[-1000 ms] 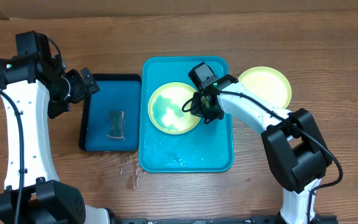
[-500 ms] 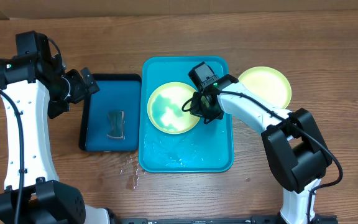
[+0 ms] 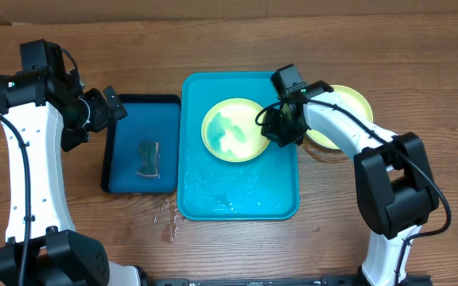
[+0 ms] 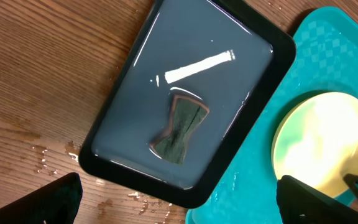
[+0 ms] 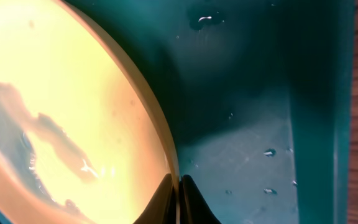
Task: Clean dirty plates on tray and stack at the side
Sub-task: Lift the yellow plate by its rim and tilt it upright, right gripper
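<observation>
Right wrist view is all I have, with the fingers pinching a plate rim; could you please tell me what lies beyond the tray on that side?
Observer: A second pale yellow-green plate lies on the table just right of the turquoise tray, partly hidden under the right arm.
Operator: Thank you. Is the left arm close by?
Observer: No, the left fingers are spread open beside a dark blue tray left of the turquoise one, well away from the held plate.
Operator: Is anything in that dark tray?
Observer: One small dark sponge lies near its middle.
</observation>
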Tool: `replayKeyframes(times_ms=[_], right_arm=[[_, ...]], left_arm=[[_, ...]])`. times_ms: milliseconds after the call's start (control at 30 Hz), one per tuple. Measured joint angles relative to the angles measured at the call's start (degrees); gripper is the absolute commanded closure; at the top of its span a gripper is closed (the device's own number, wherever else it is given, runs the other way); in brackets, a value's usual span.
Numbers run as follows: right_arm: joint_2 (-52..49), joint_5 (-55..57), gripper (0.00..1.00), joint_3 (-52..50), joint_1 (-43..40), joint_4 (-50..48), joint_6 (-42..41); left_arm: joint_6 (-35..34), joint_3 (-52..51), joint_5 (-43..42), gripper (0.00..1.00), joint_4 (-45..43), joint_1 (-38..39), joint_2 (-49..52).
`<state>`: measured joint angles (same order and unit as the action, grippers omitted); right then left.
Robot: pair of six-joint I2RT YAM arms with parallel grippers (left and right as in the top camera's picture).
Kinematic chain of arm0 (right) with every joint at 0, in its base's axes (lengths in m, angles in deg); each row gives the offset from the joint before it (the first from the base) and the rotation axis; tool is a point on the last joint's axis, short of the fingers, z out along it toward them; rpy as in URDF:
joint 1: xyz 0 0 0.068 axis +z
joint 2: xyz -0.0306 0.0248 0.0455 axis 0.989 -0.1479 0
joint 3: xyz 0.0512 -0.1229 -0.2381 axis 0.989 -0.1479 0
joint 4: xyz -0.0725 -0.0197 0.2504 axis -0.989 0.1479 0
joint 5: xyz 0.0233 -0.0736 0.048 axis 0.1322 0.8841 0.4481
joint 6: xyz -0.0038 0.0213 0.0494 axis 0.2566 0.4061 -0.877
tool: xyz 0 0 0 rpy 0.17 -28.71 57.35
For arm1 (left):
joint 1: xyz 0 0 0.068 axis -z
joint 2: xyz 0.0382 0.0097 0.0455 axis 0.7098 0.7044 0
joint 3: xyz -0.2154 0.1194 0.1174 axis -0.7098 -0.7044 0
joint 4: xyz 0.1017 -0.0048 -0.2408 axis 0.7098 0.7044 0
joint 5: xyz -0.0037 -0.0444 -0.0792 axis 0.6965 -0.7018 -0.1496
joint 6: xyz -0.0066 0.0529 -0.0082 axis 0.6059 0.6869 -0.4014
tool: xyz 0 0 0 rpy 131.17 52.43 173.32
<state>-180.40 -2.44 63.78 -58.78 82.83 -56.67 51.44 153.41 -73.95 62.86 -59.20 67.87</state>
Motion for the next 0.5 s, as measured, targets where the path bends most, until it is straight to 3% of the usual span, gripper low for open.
replayKeyframes(times_ms=[300,500], right_arm=[[8.15,-1.05,0.96,0.13,0.66,-0.76,1.73],[9.42,2.56,0.96,0.66,5.40,-4.26,1.09]], left_arm=[[0.00,0.00,0.00,0.00,0.00,0.00,0.00],[0.00,0.00,0.00,0.00,0.00,0.00,0.00]])
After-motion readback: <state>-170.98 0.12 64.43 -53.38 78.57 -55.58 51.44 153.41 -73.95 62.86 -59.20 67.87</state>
